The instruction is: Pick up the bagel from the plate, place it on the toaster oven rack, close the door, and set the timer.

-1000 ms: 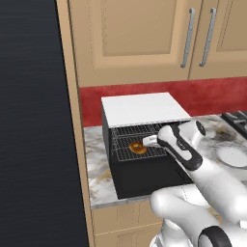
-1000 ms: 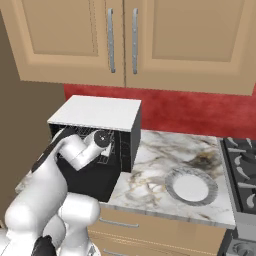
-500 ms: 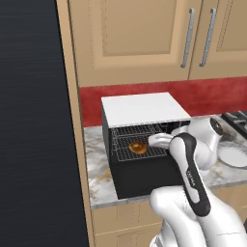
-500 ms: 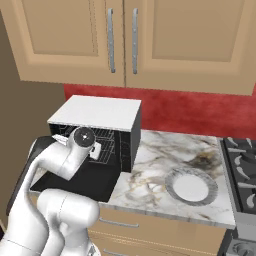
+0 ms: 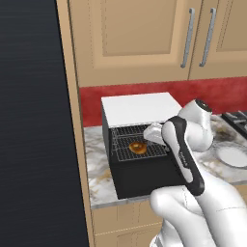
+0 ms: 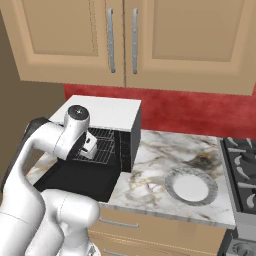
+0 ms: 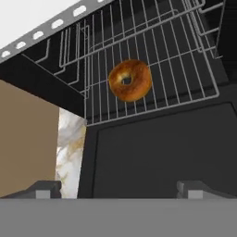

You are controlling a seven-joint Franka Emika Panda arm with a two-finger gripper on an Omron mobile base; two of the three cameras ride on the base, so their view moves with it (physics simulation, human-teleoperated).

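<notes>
Bench point(image 6: 165, 160): white-grey marble with brown veining, running across the middle of the right base view; pale wood drawer fronts below it. A darker scorched-looking patch sits near its right end, just left of the stove point(image 6: 245, 175) at the right edge of the frame. Red backsplash point(image 6: 200, 112) behind the bench. Beige wall cabinets point(image 6: 125, 35) fill the top of the frame, with two vertical silver handles. In the left base view a tall dark panel point(image 5: 29, 120) takes the whole left side.

Toaster oven point(image 5: 137, 108): black box with a white top, centre of the left base view, standing on the bench against the backsplash. The door point(image 6: 80, 177) is folded down flat in front of it, lower left of the right base view.

The toaster oven rack point(image 7: 152, 69) spans the open cavity, upper half of the hand view. The bagel point(image 7: 130, 79) lies flat on it, near the front edge of the wires, centre-upper frame; also seen in the left base view point(image 5: 138, 147).

The plate point(image 6: 191, 186) sits bare on the bench, lower right of centre in the right base view, well apart from the oven.

Pincer point(image 7: 119, 189): fingers spread wide at the bottom of the hand view, nothing between them, hovering over the lowered door and clear of the bagel.
</notes>
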